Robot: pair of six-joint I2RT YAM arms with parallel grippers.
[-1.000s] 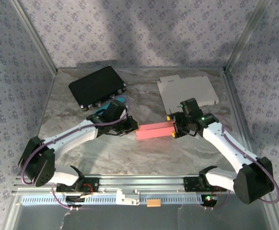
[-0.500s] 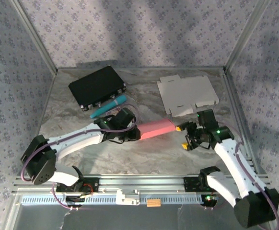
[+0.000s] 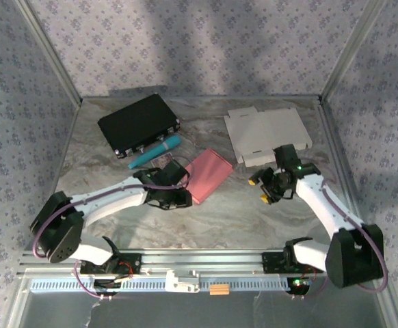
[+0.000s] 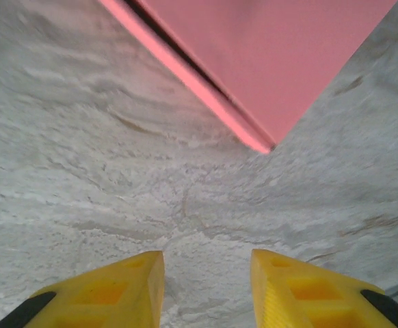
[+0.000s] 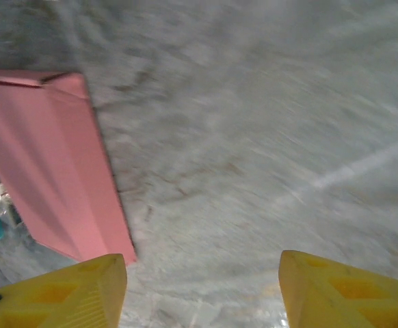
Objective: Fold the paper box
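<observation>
1. One black case point(image 3: 139, 124) lies at about 10 o'clock on the grey marbled table point(image 3: 213, 225), its long side running slantwise.
2. One teal pen point(image 3: 155, 152) lies just beside the case's near edge, at 5 o'clock from it.
3. The left gripper point(image 4: 206, 290), one of two, sits low over the table at 7 o'clock from the pink box. Its yellow fingertips point(image 4: 120, 287) stand partly apart with bare table between them, holding nothing. A corner of the box lies just ahead of them, not touching.
4. One pink paper box point(image 3: 209, 175) rests on the table near its middle, turned cornerwise, free of both grippers. The left wrist view shows a raised lip along one of its edges.
5. One white flat box blank point(image 3: 267, 135) lies unfolded at 1 o'clock on the table, close to the pink box.
6. The right gripper point(image 3: 258, 190) hangs at 4 o'clock from the pink box, just near the blank's front edge. Its jaws are spread wide and empty.
</observation>
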